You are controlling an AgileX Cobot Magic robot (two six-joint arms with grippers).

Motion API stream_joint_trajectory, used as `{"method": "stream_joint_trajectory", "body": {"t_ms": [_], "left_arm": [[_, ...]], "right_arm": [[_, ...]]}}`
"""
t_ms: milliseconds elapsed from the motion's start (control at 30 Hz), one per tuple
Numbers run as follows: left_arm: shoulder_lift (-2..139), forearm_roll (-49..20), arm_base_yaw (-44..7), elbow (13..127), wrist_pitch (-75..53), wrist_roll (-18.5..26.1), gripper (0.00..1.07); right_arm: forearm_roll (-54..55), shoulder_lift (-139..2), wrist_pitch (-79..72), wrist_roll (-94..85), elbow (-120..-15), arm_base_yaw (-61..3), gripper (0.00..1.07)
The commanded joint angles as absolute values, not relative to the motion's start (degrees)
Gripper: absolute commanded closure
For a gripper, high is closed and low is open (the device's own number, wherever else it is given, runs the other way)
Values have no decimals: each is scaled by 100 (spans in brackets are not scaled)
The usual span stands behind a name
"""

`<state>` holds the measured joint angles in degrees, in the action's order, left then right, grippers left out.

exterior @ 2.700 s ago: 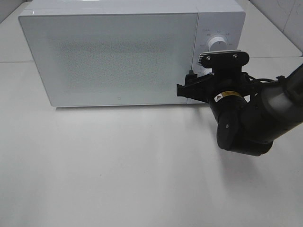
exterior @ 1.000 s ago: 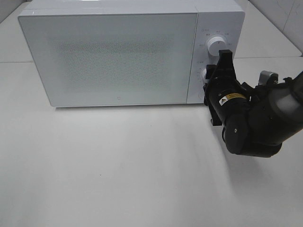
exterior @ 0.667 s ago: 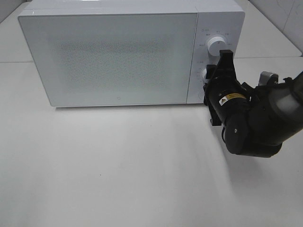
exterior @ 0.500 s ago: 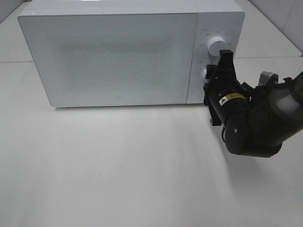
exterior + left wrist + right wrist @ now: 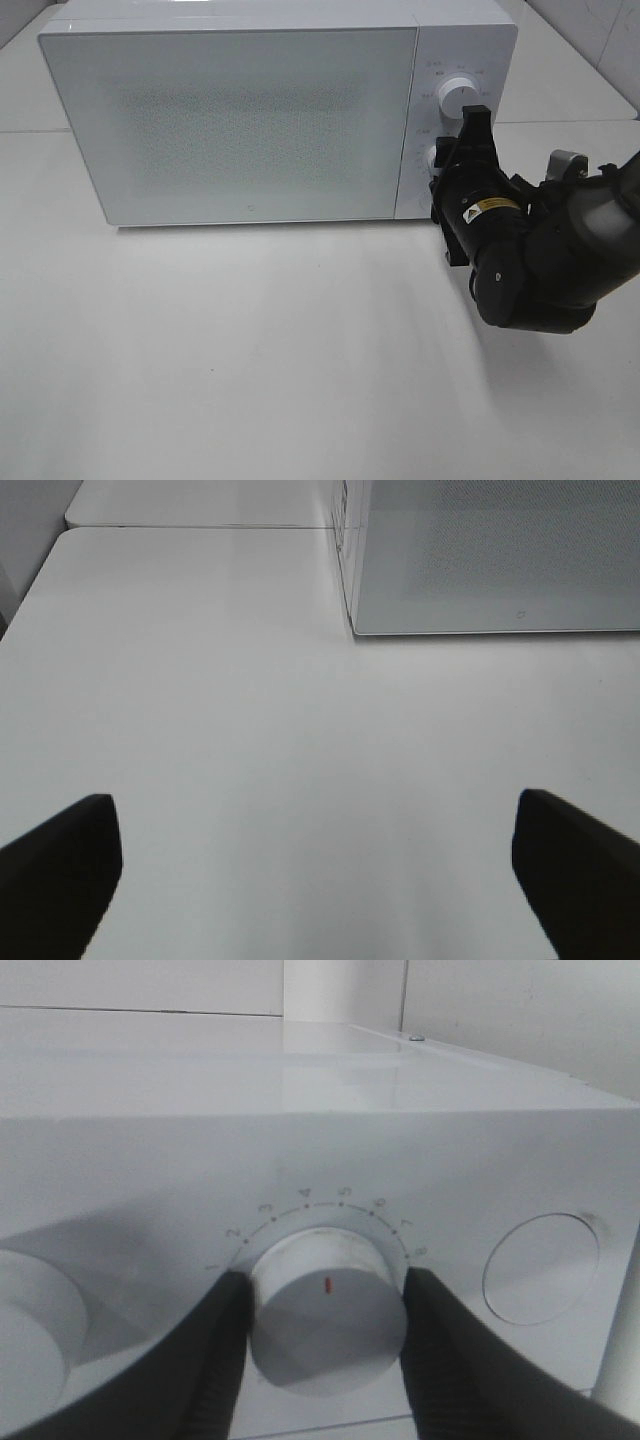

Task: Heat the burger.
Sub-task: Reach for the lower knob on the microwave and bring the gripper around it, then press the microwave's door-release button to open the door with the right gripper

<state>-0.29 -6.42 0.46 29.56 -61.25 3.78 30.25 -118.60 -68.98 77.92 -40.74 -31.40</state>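
Right claw (image 5: 322, 1302) sideways around microwave dial (image 5: 326, 1335)

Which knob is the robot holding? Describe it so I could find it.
Find the white microwave and the control strip right of its door. The lower knob sits just under the top knob; only it is pinched by the black gripper, red mark showing.

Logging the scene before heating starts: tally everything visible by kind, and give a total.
Microwave: 1
Dials: 2 (upper dial, lower dial)
Round button: 1
Grippers: 2 (left gripper, right gripper)
Total: 6
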Motion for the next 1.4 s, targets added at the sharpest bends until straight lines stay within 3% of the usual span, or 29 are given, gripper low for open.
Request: {"method": "stream_joint_trajectory", "body": {"t_ms": [33,533,800,1100,1400], "left_arm": [[-103,-653,52,2951,-6125,332,9],[-103,-653,52,2951,-6125,332,9],[-103,-653,52,2951,-6125,332,9],[-103,-653,52,2951,-6125,332,9],[-103,-653,52,2951,-6125,332,9]], "right_arm": [[2223,-11820,-7855,7712,-4251,-3197,69],[2378,-11820,-7660,7408,-4246,-3197,30],[2372,-11631,-7299,7328,-4091,-3197,31],[2005,-10817,-6411,5735,-3392,-3197,31],[2023,-9752,-4263,2366,-3209,-3180,31]]}}
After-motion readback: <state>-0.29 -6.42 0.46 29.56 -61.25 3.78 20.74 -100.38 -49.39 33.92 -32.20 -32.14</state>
